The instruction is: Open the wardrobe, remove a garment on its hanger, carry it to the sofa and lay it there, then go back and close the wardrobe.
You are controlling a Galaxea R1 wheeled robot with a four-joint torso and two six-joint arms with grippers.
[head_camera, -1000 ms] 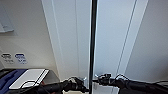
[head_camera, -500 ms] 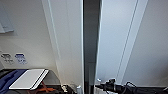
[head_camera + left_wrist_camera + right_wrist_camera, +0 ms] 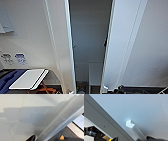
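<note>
Right hand (image 3: 132, 139) sits at the base of the right door's handle (image 3: 134, 128), dark fingertips showing on either side of the white bar; whether they are clamped on it or only beside it I cannot tell. At the bottom right of the head view the same hand (image 3: 122, 89) shows as a dark shape just beside the right door (image 3: 125, 45). Left hand (image 3: 32, 138) shows one dark tip against the inner face of the left door (image 3: 31, 115), near that door's edge; its grip cannot be told either.

Compared with 1 second ago, the change is plain: the 2 doors then met at a thin dark seam, half a second ago a narrow slit stood between them, and now they are swung well apart, with the wardrobe (image 3: 90, 42) interior open down the middle. That interior reads as a plain shaded back wall; no garment or hanger can be made out in it from here.

By my judgement the opening step is still under way. Left of the wardrobe, a white tray-like board (image 3: 28, 78) rests low down near the wall.
</note>
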